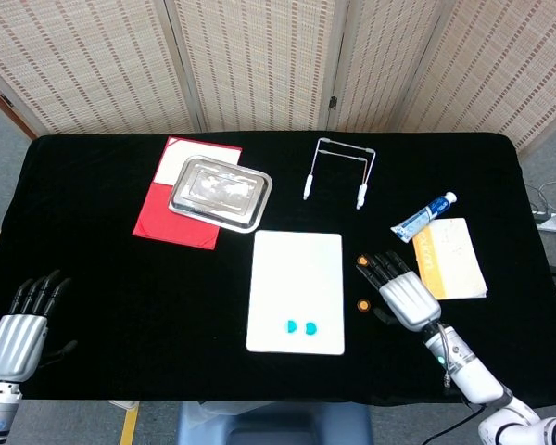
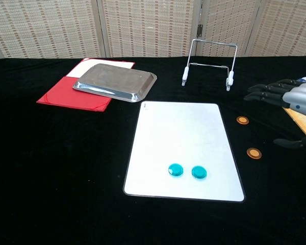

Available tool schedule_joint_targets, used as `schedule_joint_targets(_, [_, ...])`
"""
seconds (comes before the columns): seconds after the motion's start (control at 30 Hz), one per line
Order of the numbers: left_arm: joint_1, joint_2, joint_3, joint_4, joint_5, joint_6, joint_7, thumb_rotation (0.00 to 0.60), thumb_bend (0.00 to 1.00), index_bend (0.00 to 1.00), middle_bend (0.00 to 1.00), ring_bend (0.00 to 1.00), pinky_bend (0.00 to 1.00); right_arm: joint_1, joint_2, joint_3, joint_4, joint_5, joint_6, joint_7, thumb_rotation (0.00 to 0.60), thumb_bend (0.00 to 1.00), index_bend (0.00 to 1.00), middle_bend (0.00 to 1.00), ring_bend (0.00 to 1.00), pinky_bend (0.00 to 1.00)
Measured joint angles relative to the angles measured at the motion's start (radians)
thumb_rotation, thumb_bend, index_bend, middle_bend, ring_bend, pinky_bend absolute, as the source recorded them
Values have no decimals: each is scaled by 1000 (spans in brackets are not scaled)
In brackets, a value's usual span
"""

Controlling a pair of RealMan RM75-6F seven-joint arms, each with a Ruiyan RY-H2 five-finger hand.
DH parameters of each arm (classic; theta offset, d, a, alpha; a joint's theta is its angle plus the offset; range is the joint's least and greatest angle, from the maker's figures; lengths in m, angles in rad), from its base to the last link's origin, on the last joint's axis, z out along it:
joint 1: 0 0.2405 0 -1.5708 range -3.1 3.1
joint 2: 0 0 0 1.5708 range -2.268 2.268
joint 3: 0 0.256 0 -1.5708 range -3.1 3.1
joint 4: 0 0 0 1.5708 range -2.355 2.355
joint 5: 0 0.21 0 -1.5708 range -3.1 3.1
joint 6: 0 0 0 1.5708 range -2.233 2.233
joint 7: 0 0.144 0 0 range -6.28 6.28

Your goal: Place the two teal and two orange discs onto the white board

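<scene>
Teal comes in a pair: two round, flat teal discs [image 2: 176, 170] lie side by side near the front edge of the smooth white board [image 2: 181, 133], a rounded rectangle on the black cloth. Two orange discs [image 2: 253, 153] sit off the board on the cloth to its right, one farther back than the other. My right hand [image 1: 405, 295] hovers just beside them, fingers spread, holding nothing. My left hand [image 1: 18, 326] waits at the table's near left corner, fingers apart and empty. One shiny metal tray [image 2: 115, 81] rests on one red folder [image 2: 66, 94]; one wire stand [image 2: 209, 64] is behind the board.
</scene>
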Motion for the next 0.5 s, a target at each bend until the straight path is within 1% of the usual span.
schedule_joint_targets(0.1, [3, 4, 1, -5, 1, 4, 2, 600, 192, 0, 0, 0, 0, -5, -2, -8, 15, -27, 11, -52, 600, 455, 0, 0, 0, 193])
schedule_joint_targets(0.17, [4, 5, 3, -7, 2, 5, 3, 600, 192, 0, 0, 0, 0, -9, -5, -11, 22, -39, 18, -53, 600, 457, 0, 0, 0, 211])
schedule_joint_targets(0.27, [6, 7, 6, -8, 2, 5, 4, 600, 193, 0, 0, 0, 0, -15, -9, -13, 35, -46, 24, -27, 600, 454, 0, 0, 0, 208])
schedule_joint_targets(0.37, [7, 7, 6, -8, 1, 7, 3, 600, 192, 0, 0, 0, 0, -24, -15, -15, 52, -44, 25, -20, 600, 455, 0, 0, 0, 161])
schedule_joint_targets(0.5, [8, 6, 8, -5, 2, 7, 1, 600, 191, 0, 0, 0, 0, -29, -18, -14, 52, -32, 15, 13, 600, 452, 9, 0, 0, 147])
